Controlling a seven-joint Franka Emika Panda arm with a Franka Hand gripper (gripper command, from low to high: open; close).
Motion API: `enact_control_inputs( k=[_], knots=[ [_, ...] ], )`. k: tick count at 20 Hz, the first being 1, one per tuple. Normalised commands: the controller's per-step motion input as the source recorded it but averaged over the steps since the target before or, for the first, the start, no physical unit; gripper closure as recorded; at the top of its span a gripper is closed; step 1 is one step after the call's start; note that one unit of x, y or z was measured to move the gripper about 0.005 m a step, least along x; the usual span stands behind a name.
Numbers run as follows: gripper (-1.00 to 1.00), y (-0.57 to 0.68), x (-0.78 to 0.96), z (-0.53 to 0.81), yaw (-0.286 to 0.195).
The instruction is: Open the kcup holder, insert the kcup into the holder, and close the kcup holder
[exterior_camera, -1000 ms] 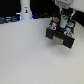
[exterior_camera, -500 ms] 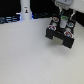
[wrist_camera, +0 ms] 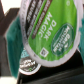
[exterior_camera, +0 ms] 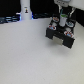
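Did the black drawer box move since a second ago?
No. The kcup holder sits the same way below the gripper in the exterior view.

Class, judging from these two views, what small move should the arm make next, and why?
Probably lower a little further: the gripper hangs over the black boxy kcup holder, and the green-topped kcup fills the wrist view, apparently not yet seated in a slot.

A green-lidded kcup (wrist_camera: pixel 47 35) fills the frame (label reads "Dark Magic"), tilted.
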Motion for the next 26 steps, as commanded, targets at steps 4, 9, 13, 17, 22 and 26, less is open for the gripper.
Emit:
enact_control_inputs(
  k=[4, 9, 13, 17, 22, 26],
  knots=[
    [1.00, -0.03, 0.03, -0.13, 0.000],
    [1.00, -0.06, 0.07, 0.02, -0.012],
    [1.00, -0.33, 0.01, 0.14, 0.000],
    [1.00, -0.29, 0.02, 0.05, 0.010],
    [1.00, -0.01, 0.04, -0.19, -0.002],
    [1.00, -0.01, 0.02, -0.25, 0.008]
  ],
)
